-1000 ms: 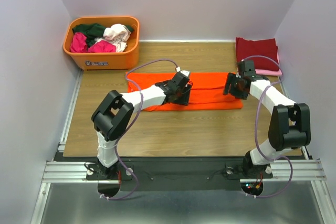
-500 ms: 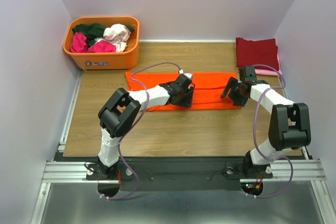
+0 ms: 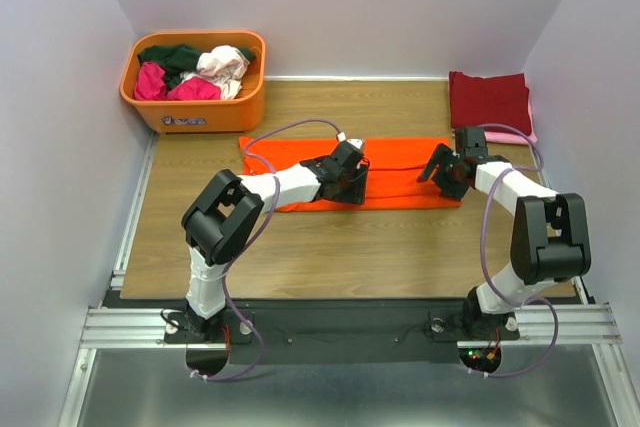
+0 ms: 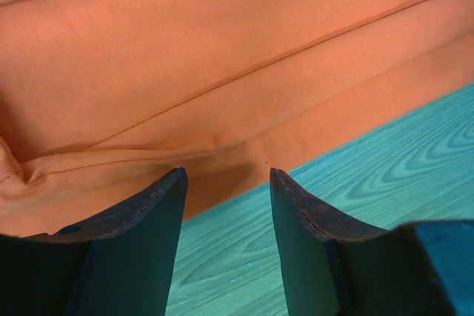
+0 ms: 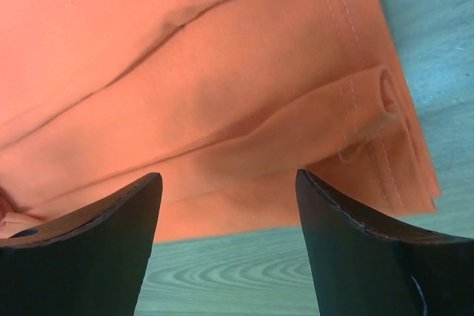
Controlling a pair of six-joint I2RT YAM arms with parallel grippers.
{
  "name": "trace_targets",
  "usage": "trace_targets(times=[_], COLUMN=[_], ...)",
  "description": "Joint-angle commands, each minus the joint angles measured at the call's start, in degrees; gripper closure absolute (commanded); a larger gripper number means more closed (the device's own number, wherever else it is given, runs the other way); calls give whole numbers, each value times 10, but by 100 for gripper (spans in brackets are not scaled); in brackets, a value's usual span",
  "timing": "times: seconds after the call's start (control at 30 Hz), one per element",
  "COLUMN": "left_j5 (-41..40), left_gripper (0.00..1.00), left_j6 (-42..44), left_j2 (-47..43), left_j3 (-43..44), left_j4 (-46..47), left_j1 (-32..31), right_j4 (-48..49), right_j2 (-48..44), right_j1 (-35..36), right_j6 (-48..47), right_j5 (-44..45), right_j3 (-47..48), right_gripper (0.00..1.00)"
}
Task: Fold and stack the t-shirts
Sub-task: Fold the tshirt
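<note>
A bright orange t-shirt [image 3: 400, 169] lies folded into a long strip across the middle of the table. My left gripper [image 3: 352, 190] is at the strip's near edge, about midway along it. Its jaws are open in the left wrist view, left gripper [image 4: 226, 172], with bare wood between them and the orange cloth [image 4: 222, 72] just beyond the tips. My right gripper [image 3: 441, 177] is at the strip's right end. It is open wide in the right wrist view, right gripper [image 5: 229, 175], facing the hemmed near corner [image 5: 370, 131] and holding nothing.
A folded dark red shirt [image 3: 488, 97] lies on a pink one [image 3: 520, 136] at the back right. An orange tub [image 3: 195, 112] at the back left holds dark green [image 3: 168, 54], magenta [image 3: 152, 82] and whitish-pink [image 3: 225, 64] shirts. Cables loop over both arms.
My right gripper has come down towards the near edge of the strip's right end and spread a little wider. My left gripper has shifted slightly right along the near edge.
</note>
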Motion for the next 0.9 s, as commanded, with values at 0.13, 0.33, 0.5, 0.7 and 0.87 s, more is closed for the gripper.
trace_targets(times=[0.13, 0.33, 0.5, 0.7, 0.87], left_j5=[-6, -31, -35, -33, -32], left_gripper=[40, 40, 40, 40, 40], left_j6=[-8, -14, -23, -30, -33], left_j2=[-40, -75, -97, -109, -115], left_j3=[-13, -27, -45, -61, -75], left_j4=[11, 11, 13, 15, 17], left_j1=[-4, -5, -5, -6, -6], right_j4=[44, 56, 74, 99, 115], right_j2=[24, 30, 26, 31, 50], right_j1=[-3, -4, -4, -4, -3], right_j6=[19, 30, 48, 72, 85], right_j5=[-5, -8, -10, 0, 0], right_j3=[6, 1, 6, 14, 30], right_gripper=[22, 22, 21, 21, 21])
